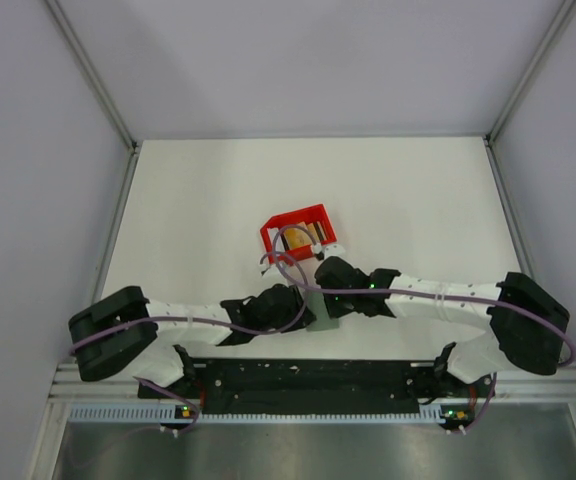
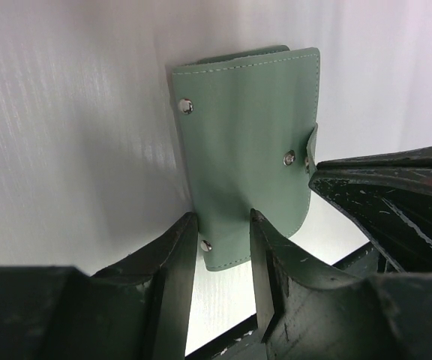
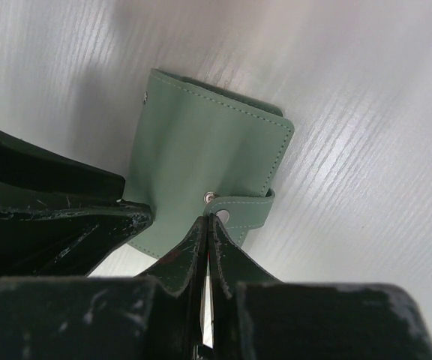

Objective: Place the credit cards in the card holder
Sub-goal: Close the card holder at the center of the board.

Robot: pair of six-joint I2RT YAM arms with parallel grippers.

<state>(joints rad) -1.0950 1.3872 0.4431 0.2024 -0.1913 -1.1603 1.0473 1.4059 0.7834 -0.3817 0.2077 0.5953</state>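
Left claw (image 2: 222, 225): fingers spread partway, nothing pinched between them. Both tips sit at the near end of the card holder (image 2: 246, 135). The left fingertip (image 2: 188, 225) is at the holder's edge and the other is over its face. Cannot tell whether they press down or only touch.

Card holder: grey-green, folded shut, flat on the white table (image 1: 418, 200). It reaches ahead of the left claw's tips, and its near edge shows in the gap between them. Metal snap studs on the outer face. From overhead it lies directly between the two claws, which meet over it.

Strap (image 3: 246, 208): short closure tab wrapping the holder's edge, just at the right claw's tips. In the left wrist view it is on the side away from the left claw's fingers.

Right claw (image 3: 208, 219): fingers pressed together, no gap. The joined tips touch the holder at the strap, beside its snap. Cannot tell whether any of the strap is caught between them.

Red bin (image 1: 296, 218): beyond both claws on the table, near but apart from the holder.

Credit cards (image 1: 301, 238): tan, inside the bin, beyond the right claw's tips.
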